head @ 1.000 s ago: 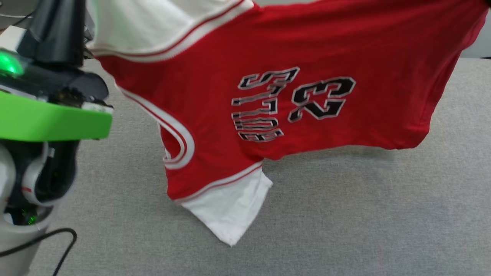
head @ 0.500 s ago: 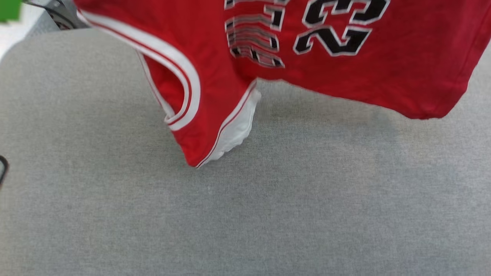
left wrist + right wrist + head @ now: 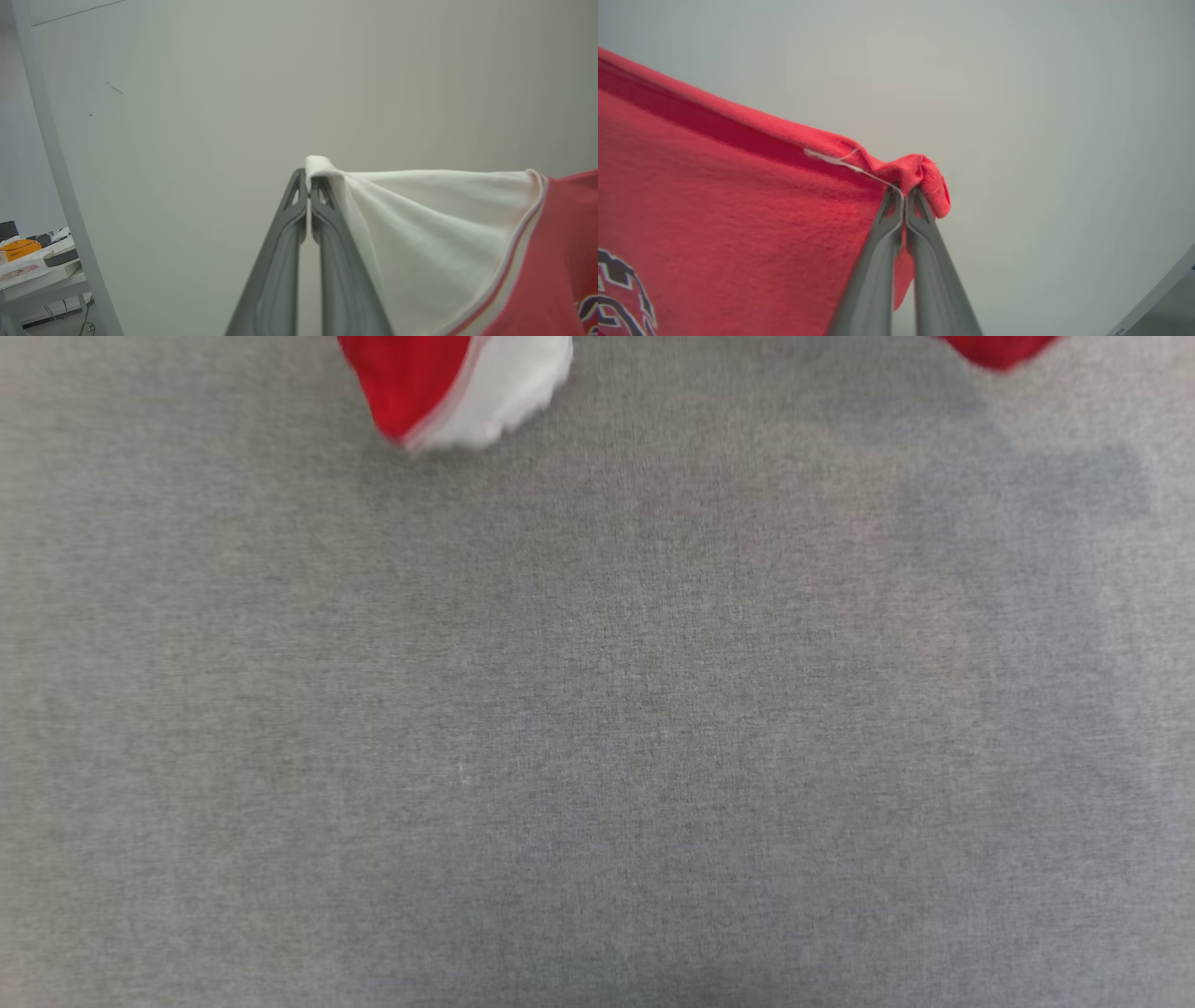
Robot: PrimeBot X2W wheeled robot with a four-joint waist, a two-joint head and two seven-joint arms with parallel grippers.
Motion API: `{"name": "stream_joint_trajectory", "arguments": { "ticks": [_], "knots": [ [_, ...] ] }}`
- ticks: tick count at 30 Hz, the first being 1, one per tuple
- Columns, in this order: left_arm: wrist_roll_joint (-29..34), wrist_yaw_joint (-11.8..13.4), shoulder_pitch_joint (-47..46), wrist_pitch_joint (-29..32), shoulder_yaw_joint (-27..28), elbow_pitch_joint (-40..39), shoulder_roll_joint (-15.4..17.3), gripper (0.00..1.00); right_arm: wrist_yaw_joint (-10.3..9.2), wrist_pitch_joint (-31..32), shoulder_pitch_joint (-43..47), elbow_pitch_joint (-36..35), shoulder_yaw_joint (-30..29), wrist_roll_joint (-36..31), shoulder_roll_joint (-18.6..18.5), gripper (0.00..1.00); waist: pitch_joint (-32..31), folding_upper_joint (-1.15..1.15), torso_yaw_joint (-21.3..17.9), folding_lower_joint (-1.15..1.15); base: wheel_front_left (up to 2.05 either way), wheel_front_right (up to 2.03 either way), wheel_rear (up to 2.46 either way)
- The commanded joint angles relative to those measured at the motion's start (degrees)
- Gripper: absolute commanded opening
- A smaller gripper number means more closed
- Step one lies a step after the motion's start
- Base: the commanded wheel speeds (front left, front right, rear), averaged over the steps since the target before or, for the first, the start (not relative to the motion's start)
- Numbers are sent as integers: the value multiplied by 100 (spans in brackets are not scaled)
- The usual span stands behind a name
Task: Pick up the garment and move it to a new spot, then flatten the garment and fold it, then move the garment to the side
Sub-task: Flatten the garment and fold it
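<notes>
The garment (image 3: 439,383) is a red shirt with white sleeves and dark lettering, held up in the air. In the head view its lowest sleeve corner hangs at the top edge, and a red tip (image 3: 994,347) dips in at the upper right. My left gripper (image 3: 308,184) is shut on the edge of a white sleeve (image 3: 420,233), with the cloth draping off to the right. My right gripper (image 3: 903,189) is shut on a bunched red corner of the garment (image 3: 738,210), whose body hangs to the left with lettering at the lower left.
A grey fabric-covered table (image 3: 597,709) spreads below the hanging shirt. A plain pale wall (image 3: 233,93) stands behind both grippers. At the far left of the left wrist view a small white table (image 3: 37,275) carries an orange object and papers.
The head view has tilted down. The shirt has slid from the middle of the picture up to its top edge, so it is now seen as two hanging tips.
</notes>
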Motion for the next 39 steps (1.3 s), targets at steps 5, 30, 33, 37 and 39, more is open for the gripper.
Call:
{"name": "stream_joint_trajectory", "arguments": {
  "ticks": [5,30,33,37,39],
  "knots": [
    [320,-229,-984,-285,-143,1052,-252,0,-5,-680,-863,1126,-107,-259,287,0,708,0,-189,-1,0,0,0],
    [-101,-543,153,-2237,-817,3187,-1636,0,-5,-3338,-853,3807,478,-436,1433,0,900,0,328,-1,0,0,0],
    [-118,-544,915,-2256,-785,2885,-1734,0,-5,-3498,-348,3856,742,-203,1391,0,606,0,380,-1,0,0,0],
    [-96,-509,2072,-2259,-630,2359,-1805,0,-5,-3636,397,3903,963,190,1240,0,162,0,406,-1,0,0,0],
    [-105,-454,2686,-2260,-514,2117,-1845,0,-5,-3664,813,3924,1089,394,1173,0,-99,0,423,-1,0,0,0]
  ]
}}
